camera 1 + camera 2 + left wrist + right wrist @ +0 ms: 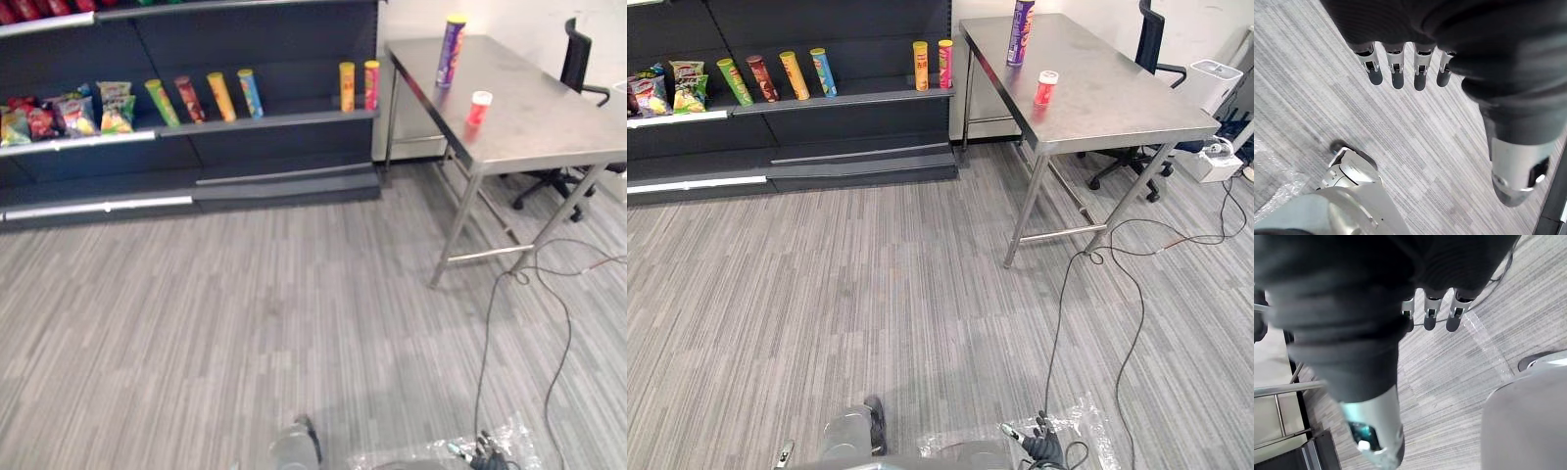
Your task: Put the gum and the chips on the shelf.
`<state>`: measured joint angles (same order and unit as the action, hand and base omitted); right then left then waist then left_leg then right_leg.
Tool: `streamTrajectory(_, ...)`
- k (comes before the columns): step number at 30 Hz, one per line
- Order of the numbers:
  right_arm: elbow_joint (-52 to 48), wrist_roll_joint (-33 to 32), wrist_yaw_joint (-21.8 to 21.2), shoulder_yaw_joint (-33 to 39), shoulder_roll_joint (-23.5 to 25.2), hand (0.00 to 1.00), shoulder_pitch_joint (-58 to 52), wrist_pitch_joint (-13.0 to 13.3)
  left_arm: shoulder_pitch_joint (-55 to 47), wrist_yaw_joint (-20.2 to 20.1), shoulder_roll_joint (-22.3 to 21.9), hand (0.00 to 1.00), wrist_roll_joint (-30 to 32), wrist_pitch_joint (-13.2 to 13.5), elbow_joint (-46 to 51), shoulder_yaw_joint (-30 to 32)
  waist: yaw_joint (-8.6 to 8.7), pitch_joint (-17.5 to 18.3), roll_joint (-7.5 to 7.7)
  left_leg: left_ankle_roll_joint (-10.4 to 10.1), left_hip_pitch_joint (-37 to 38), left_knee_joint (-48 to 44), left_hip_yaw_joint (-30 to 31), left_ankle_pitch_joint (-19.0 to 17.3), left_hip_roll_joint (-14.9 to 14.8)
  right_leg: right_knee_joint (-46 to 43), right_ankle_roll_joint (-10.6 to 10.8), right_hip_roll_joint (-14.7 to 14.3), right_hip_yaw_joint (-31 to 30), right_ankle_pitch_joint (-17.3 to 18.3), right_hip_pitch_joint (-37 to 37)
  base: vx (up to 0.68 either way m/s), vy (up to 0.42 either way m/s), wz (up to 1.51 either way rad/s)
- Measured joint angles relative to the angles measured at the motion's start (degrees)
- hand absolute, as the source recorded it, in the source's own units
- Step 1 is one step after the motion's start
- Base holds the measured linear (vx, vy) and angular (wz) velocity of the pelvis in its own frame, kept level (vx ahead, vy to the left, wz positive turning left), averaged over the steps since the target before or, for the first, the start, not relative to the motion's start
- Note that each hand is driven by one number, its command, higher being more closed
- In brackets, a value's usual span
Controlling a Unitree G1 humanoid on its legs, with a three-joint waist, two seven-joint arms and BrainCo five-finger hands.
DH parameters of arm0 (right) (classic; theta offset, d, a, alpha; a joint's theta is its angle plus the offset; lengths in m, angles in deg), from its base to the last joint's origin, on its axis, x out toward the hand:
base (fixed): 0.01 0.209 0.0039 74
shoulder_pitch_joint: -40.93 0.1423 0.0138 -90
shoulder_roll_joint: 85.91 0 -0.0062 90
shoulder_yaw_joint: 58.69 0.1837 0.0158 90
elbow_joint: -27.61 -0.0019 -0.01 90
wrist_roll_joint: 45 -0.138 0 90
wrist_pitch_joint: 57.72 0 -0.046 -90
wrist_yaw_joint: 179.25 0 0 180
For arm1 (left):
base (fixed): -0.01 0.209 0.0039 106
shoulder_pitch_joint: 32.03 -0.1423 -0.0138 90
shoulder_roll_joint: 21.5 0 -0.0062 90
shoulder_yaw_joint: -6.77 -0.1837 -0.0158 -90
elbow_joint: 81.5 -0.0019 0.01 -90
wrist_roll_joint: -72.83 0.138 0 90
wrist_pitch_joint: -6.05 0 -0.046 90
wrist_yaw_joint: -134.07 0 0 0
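The tall purple chips can with a yellow lid [452, 49] stands upright near the far end of the brushed steel table [549, 132], in the upper right of the left eye view. The small red gum tub with a white lid [479, 106] stands on the same tabletop, lower in the frame and apart from the can. Nothing touches either.

The dark grey store shelf [294, 119] fills the upper left. One of its ledges carries a row of coloured chip cans [221, 96] and a cluster of bright snack bags [61, 113]. A bare stretch of ledge lies between the blue can and the yellow and pink pair. A black office chair [578, 57] sits behind the table at the right edge.

The left hand [1419, 74] hangs over the grey striped carpet [245, 313], fingers straight and slightly apart, thumb held off to one side, holding nothing. The right hand [1431, 308] hangs the same way, empty.

By my reading no step is done yet; this is the approach. The next move calls for walking toward the table at upper right, then raising a hand to tabletop height and wrapping fingers and thumb round the can or the tub without tipping it.
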<state>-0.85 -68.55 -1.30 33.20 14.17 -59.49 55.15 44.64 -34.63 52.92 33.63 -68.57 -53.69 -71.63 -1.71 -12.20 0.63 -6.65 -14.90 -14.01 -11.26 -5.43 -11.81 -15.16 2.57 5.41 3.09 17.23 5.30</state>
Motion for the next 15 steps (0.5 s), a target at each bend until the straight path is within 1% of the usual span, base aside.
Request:
streamTrajectory(1,0.06,0.07,-0.04,0.11,-0.43,0.00,0.14,0.00,-0.42,0.30,-0.31,0.00,-0.02,0.15,0.05,0.00,-0.07,0.07,-0.86,-0.43,0.12,1.98,1.28,0.61,-0.89,0.04,1.43,0.10,-1.29,1.12,1.11,0.30,0.354,-0.46)
streamTrajectory(2,0.35,0.15,-0.05,0.42,-0.20,0.00,0.32,-0.22,-0.82,0.43,-0.43,0.00,-0.07,0.12,-0.51,0.04,-0.11,0.24,-0.90,-0.45,0.28,-0.26,0.93,4.22,-0.77,0.21,2.49,1.00,-2.60,2.12,2.32,0.42,0.472,-0.58)
streamTrajectory(3,1.00,0.55,-0.18,1.24,0.28,0.00,0.58,-0.58,-1.21,0.42,0.17,0.00,-0.04,0.11,-1.02,0.00,-0.25,0.71,-0.67,0.09,0.63,-2.39,0.90,5.00,0.83,1.54,2.64,2.64,-3.90,2.52,3.72,0.45,0.435,-0.54)
streamTrajectory(4,2.39,0.93,-0.46,2.06,1.05,0.00,1.12,-1.01,-1.73,0.45,0.77,0.00,0.07,0.25,-1.16,-0.14,-0.10,1.66,0.61,1.91,0.23,-4.28,0.47,3.77,2.32,2.32,2.31,3.72,-5.27,2.38,4.52,0.54,0.440,-0.42)
streamTrajectory(5,2.47,1.08,-0.58,2.42,2.41,0.00,1.55,-1.28,-1.08,0.54,2.09,0.00,0.66,0.17,-1.33,-0.82,0.05,2.23,1.84,3.58,-0.10,-6.20,-0.45,1.68,3.86,1.68,2.22,4.47,-6.76,1.25,4.56,0.43,0.291,-0.24)
streamTrajectory(6,2.44,1.09,-0.59,2.62,2.83,0.00,1.64,-1.26,-0.09,0.70,2.83,0.00,2.05,0.06,-1.78,-1.52,0.06,2.34,2.23,4.30,-0.07,-7.24,-0.79,0.36,4.90,1.21,2.26,5.57,-6.63,0.02,4.28,0.39,0.277,-0.03)
streamTrajectory(7,2.56,1.14,-0.54,2.78,2.76,0.00,1.79,-1.28,0.45,0.74,3.25,0.00,2.76,-0.40,-1.80,-2.39,0.09,2.57,2.40,4.54,-0.03,-8.46,-0.90,-0.87,5.68,0.78,2.52,6.19,-7.18,-1.55,4.35,0.34,0.295,0.02)
streamTrajectory(8,2.74,1.19,-0.45,3.78,2.76,0.00,1.78,-1.30,1.02,0.75,3.35,0.00,4.42,-0.90,-1.95,-2.56,0.08,2.95,2.14,5.67,0.17,-9.46,-1.32,-2.53,6.67,-0.32,2.51,6.97,-7.83,-2.92,4.07,0.33,0.310,0.02)
streamTrajectory(9,2.97,1.23,-0.33,4.43,2.84,0.00,1.79,-1.33,1.26,0.74,3.38,0.00,4.53,-1.11,-2.19,-2.66,0.01,3.42,2.09,6.13,0.35,-9.61,-1.71,-3.30,7.37,-1.45,2.92,7.49,-8.20,-3.63,3.67,0.33,0.304,-0.03)
streamTrajectory(10,3.48,1.29,-0.08,4.90,3.04,0.00,1.79,-1.34,1.75,0.70,3.55,0.00,4.52,-1.49,-3.23,-2.71,-0.02,4.40,2.12,7.14,1.17,-9.07,-2.37,-4.16,8.67,-4.56,3.12,8.79,-8.55,-4.79,2.23,0.33,0.255,-0.02)
streamTrajectory(11,3.51,1.40,0.17,5.14,2.97,0.00,1.78,-1.33,2.01,0.70,3.71,0.00,4.52,-1.88,-3.96,-2.87,0.05,5.03,2.03,8.19,2.46,-8.16,-2.91,-4.77,10.18,-10.06,3.37,10.00,-8.82,-6.41,-0.04,0.33,0.234,-0.03)
streamTrajectory(12,3.51,1.73,0.18,5.38,2.90,0.00,1.80,-1.29,1.97,0.59,3.87,0.00,4.54,-1.97,-3.91,-3.10,0.13,5.14,2.15,8.58,3.44,-7.39,-3.25,-5.11,10.78,-13.91,3.34,10.64,-8.92,-7.65,-1.80,0.36,0.216,0.01)
streamTrajectory(13,3.40,2.48,0.18,6.18,2.81,0.00,1.91,-1.25,1.97,-0.26,4.59,0.00,4.63,-2.17,-3.88,-4.69,0.23,5.05,2.32,8.96,5.88,-5.73,-3.56,-6.11,12.33,-22.76,3.20,11.91,-8.85,-12.22,-5.90,0.34,0.203,0.07)
streamTrajectory(14,3.38,2.47,0.28,6.69,2.57,0.00,1.93,-1.20,1.91,-0.88,5.07,0.00,5.92,-2.18,-3.76,-5.80,0.48,5.02,2.27,9.46,8.90,-3.59,-3.54,-6.73,13.42,-31.00,2.85,13.08,-8.15,-19.83,-9.45,0.34,0.190,0.13)
streamTrajectory(15,3.39,2.48,0.37,6.74,2.48,0.00,1.91,-1.13,1.94,-1.11,5.33,0.00,6.43,-2.17,-3.62,-6.37,0.73,4.74,1.70,9.73,10.44,-2.65,-3.41,-7.02,13.72,-34.84,2.65,13.61,-7.30,-21.21,-10.93,0.30,0.141,0.15)
